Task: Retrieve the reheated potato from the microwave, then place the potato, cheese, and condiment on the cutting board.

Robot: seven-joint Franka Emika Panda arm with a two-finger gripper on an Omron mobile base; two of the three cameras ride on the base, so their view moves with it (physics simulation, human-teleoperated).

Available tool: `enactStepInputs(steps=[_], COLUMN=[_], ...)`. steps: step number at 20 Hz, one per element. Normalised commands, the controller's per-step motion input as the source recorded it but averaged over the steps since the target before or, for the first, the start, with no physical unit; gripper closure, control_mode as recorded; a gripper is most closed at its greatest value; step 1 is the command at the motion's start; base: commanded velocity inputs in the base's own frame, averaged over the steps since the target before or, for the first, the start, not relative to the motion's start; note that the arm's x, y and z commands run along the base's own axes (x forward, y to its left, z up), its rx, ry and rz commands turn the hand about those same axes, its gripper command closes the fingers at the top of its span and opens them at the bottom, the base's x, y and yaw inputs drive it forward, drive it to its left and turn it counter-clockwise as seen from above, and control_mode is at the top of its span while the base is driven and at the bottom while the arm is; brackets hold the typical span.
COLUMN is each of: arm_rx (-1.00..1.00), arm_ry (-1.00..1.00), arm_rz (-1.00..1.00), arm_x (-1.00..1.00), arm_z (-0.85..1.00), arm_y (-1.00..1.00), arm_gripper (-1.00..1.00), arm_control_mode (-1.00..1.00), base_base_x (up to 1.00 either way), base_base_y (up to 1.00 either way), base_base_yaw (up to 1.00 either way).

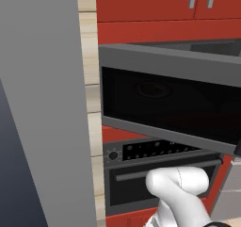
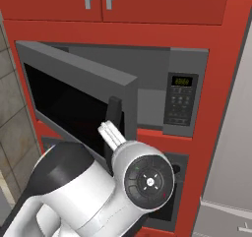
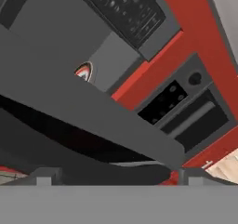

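The microwave (image 2: 189, 59) is built into the red cabinet wall, and its black glass door (image 1: 169, 103) stands swung partly open toward me. The door's dark curved handle (image 3: 83, 165) runs across the bottom of the hand view, just in front of my gripper (image 3: 116, 176). The two fingertips (image 3: 44, 175) stand wide apart, so the gripper is open and holds nothing. In the right base view my white hand (image 2: 112, 135) reaches up to the handle (image 2: 114, 114). A small red-and-white rim (image 3: 84, 72) shows inside the cavity. The potato is hidden. Cheese, condiment and cutting board are out of view.
Below the microwave sits an oven (image 1: 160, 174) with a knob panel (image 1: 150, 150) and a bar handle. Red upper cabinets (image 2: 123, 2) hang above. A tall grey panel (image 1: 42, 103) stands close at the left, and a grey surface (image 2: 231, 147) lies to the right.
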Motion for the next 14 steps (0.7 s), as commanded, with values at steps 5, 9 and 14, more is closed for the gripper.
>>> enactStepInputs(steps=[5,9,14], arm_rx=[0.35,0.37,0.31], arm_ry=[0.07,0.14,0.11], arm_rz=[-0.15,-0.05,-0.01], arm_x=[-0.05,0.2,0.62], arm_z=[0.0,-0.06,-0.08], arm_y=[-0.18,-0.11,-0.01], arm_gripper=[-1.0,-1.0,-1.0], arm_control_mode=[-1.0,-1.0,-1.0], base_base_x=[0.0,0.0,0.0], base_base_y=[0.0,0.0,0.0], base_base_yaw=[0.0,0.0,0.0])
